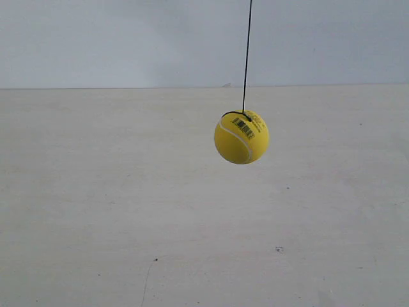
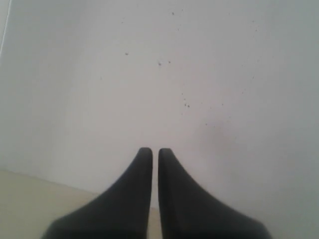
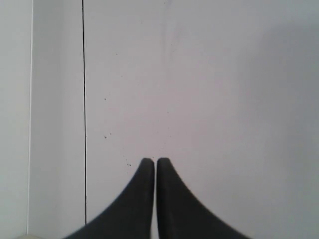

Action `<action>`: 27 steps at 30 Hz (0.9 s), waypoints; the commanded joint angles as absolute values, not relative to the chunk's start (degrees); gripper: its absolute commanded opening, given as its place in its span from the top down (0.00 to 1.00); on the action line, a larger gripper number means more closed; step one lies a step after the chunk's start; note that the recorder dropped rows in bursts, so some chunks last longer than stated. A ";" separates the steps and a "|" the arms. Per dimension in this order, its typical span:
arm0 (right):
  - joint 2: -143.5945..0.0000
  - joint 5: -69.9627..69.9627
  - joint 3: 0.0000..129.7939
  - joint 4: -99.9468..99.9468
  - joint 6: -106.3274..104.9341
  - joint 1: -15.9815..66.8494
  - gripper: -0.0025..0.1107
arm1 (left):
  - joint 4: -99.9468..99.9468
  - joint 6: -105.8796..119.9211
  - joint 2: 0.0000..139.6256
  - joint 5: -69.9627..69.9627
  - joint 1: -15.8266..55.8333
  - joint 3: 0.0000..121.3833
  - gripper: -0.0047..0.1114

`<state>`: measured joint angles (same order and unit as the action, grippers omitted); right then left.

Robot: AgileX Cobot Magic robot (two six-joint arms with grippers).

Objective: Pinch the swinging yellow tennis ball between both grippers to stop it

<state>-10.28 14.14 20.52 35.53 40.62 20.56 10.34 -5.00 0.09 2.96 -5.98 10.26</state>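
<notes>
the bright yellow, fuzzy tennis ball (image 1: 241,137), marked with white curved seams and a small black barcode, hung in mid-air from a thin dark string (image 1: 246,57) tied at its top. the string leaned slightly off vertical, which suggested the ball was in motion. it hung clear above the pale beige flat tabletop (image 1: 96,211), in front of the plain pale grey wall (image 1: 96,38), a little toward the exterior view's right.

no arm appeared in the exterior view, and the ball showed in neither wrist view. the black, wedge-fingered left gripper (image 2: 155,152) had its 2 fingers drawn almost together with only a slim gap, gripping nothing. the black, wedge-fingered right gripper (image 3: 155,162) was likewise closed to a sliver and empty. a thin dark line in the right wrist view may have been the string, though that could not be confirmed.

the approach had apparently not begun. the next move called for bringing both grippers in from opposite sides at the ball's height, timed to its swing, so they met it together.
</notes>
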 commanded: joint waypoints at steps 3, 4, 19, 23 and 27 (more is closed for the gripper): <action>-9.91 14.12 20.68 35.37 40.47 20.57 0.98 | 10.00 -4.63 0.00 0.00 -6.19 3.33 0.92; -9.91 14.12 20.68 35.37 40.47 20.57 0.98 | 9.82 -4.63 0.00 0.00 -6.19 2.55 0.92; -9.91 14.12 20.68 35.26 40.47 20.57 0.98 | 3.42 2.69 0.00 14.44 -6.19 0.00 0.92; -9.91 14.12 20.68 35.26 40.47 20.57 0.98 | 3.18 4.81 0.00 17.49 -6.19 0.00 0.92; -9.91 14.12 20.68 35.26 40.47 20.57 0.98 | 3.18 4.83 0.00 17.38 -6.19 0.00 0.92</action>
